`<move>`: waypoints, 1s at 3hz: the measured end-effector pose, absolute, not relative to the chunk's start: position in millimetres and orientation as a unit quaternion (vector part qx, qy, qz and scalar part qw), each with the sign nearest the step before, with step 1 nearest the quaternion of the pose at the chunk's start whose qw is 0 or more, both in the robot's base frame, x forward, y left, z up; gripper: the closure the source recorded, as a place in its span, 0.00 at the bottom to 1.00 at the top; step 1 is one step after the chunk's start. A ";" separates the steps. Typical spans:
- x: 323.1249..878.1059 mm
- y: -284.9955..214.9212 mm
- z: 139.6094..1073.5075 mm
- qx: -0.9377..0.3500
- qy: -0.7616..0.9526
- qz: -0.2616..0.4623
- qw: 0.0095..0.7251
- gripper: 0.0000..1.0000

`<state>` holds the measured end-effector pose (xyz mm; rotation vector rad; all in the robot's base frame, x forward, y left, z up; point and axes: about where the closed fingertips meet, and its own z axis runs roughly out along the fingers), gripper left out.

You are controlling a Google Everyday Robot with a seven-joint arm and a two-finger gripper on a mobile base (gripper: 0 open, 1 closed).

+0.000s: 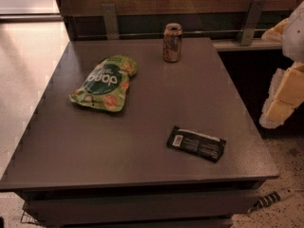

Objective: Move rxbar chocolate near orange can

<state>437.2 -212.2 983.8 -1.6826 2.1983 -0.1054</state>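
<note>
1. The rxbar chocolate [196, 143] was laid flat on the table [142, 165], front right.
2. The orange can [172, 42] was stood at the far edge.
3. The claw [281, 103] was held beyond the right edge; its state could not be told.

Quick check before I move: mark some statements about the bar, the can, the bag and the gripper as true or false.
1. The rxbar chocolate lies flat near the front right of the table. True.
2. The orange can lies on its side. False: it stands upright near the back edge.
3. The green bag lies left of the can. True.
4. The gripper is over the bar. False: it is beyond the table's right edge, apart from the bar.
5. The bar touches the can. False: they are well apart.
</note>
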 end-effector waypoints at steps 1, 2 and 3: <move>435.4 -207.8 972.4 -0.589 0.779 -0.015 0.213 0.00; 425.8 -212.6 890.6 -0.569 0.769 0.068 0.285 0.00; 427.2 -196.7 857.2 -0.546 0.734 0.144 0.378 0.00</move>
